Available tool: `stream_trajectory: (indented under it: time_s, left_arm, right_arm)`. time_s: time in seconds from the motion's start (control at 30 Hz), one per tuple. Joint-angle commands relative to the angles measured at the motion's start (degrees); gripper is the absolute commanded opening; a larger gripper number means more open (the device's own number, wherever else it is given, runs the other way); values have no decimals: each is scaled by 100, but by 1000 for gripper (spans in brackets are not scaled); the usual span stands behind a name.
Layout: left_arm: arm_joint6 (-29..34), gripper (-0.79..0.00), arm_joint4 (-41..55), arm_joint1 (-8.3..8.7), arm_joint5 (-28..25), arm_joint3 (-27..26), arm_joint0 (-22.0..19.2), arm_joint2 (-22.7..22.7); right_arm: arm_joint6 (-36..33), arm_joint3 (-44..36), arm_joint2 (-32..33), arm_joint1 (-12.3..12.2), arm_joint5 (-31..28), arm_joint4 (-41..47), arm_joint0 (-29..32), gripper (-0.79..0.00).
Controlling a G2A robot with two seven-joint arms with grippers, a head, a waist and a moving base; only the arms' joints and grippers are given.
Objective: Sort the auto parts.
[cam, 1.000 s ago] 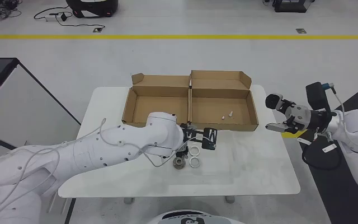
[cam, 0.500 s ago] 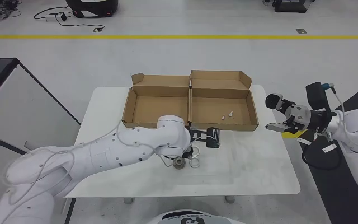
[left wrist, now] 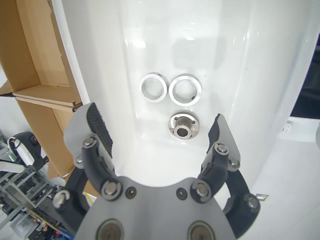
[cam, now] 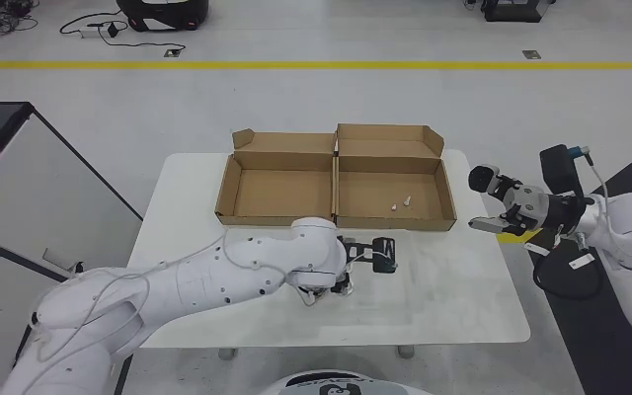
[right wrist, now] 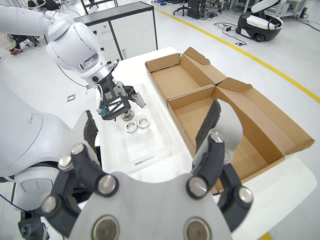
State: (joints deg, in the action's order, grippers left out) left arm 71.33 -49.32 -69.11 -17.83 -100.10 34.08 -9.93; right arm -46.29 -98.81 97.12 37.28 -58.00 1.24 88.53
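Two metal rings (left wrist: 153,87) (left wrist: 185,90) lie side by side on the white table (cam: 444,286), and a flanged metal hub (left wrist: 184,127) stands close beside them. My left gripper (left wrist: 156,118) hangs open just above the hub, nothing between its fingers. The right wrist view shows that gripper (right wrist: 125,101) over the hub (right wrist: 127,114), with the rings (right wrist: 130,126) (right wrist: 143,122) next to it. My right gripper (cam: 504,212) is open and empty beyond the table's right edge. Small white parts (cam: 400,203) lie in the right cardboard box (cam: 370,193).
Two open cardboard boxes stand side by side at the table's back; the left box (cam: 281,193) has a bare floor. The left arm's white bulk (cam: 247,276) lies across the table's front left. A black base (cam: 568,272) sits off the right edge.
The left arm has come down and its gripper has moved only slightly across the table; the arm now covers the rings and hub in the top view. The right arm has stayed put.
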Motion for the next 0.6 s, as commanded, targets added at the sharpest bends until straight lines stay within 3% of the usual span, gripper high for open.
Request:
stream_trajectory:
  time_s: [0.0,0.2,0.57]
  left_arm:
    - [6,0,-50,-36,-9,54,34,-6]
    - [-70,0,-564,-134,-247,131,67,19]
    - [-70,0,-564,-134,-247,131,67,19]
  right_arm:
    - [0,0,0,0,0,-1,0,0]
    - [0,0,0,0,0,-1,0,0]
    - [0,0,0,0,0,-1,0,0]
